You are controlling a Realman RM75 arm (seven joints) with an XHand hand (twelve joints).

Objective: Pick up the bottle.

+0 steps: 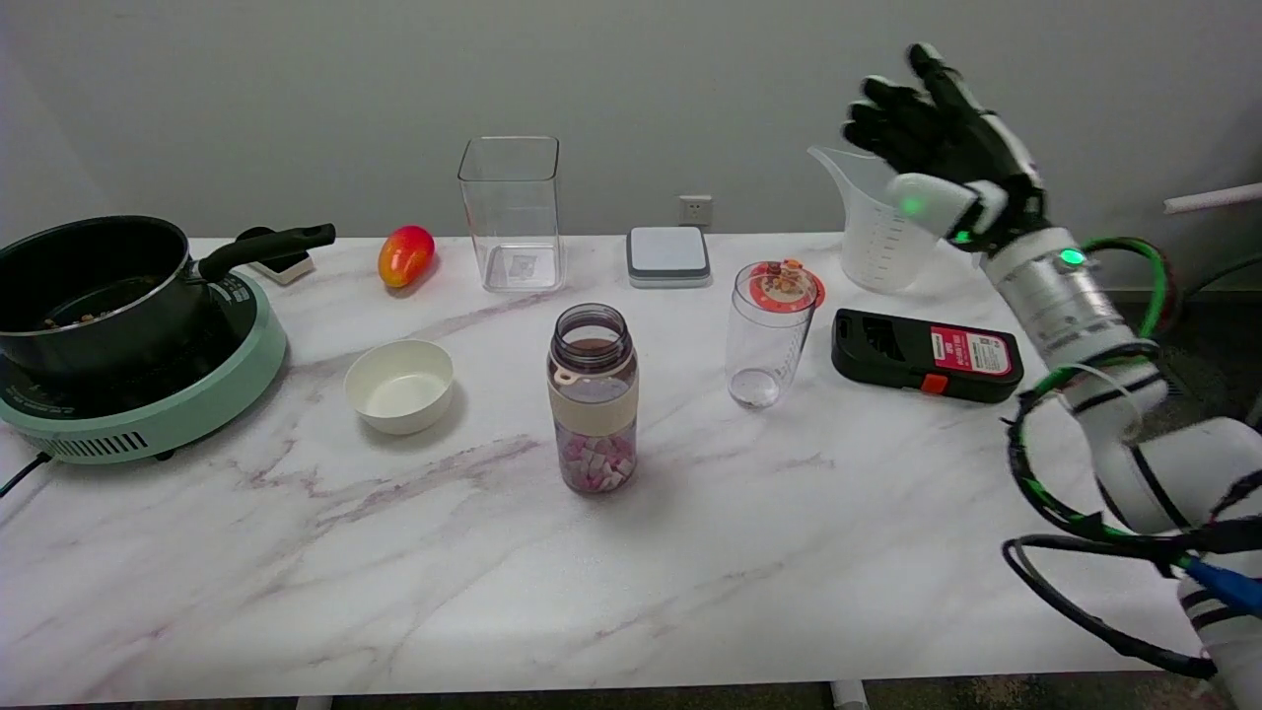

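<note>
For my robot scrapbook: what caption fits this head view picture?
Right hand raised open above the table's far right, far from the uncapped bottle standing mid-table.

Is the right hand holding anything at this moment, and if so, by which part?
Nothing is held. The right hand is raised in the air near the measuring cup, fingers apart and empty. The bottle stands untouched on the table.

Head view looks down across the table (690,592).
</note>
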